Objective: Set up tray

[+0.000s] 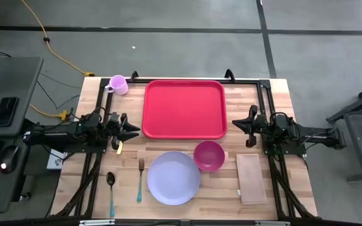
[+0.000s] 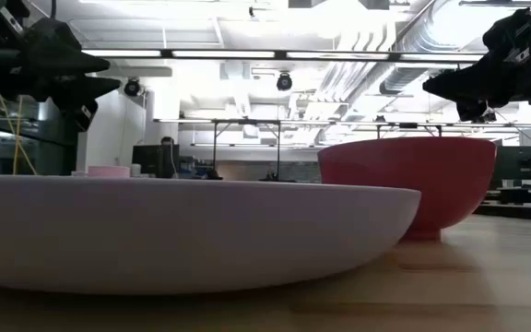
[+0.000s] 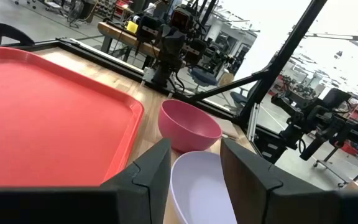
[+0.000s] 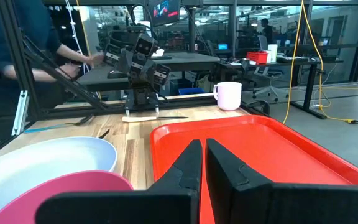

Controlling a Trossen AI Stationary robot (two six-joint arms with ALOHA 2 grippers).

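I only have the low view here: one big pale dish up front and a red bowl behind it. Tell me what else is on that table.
Observer: A large red tray lies empty at the far middle, beyond the lavender plate.
Operator: Give me the cutlery.
Observer: A fork and a spoon lie beside the plate, on the left arm's side.
Operator: Now the grippers.
Observer: The left gripper is open beside the tray's left edge; the right gripper is shut at its right edge. Neither holds anything.
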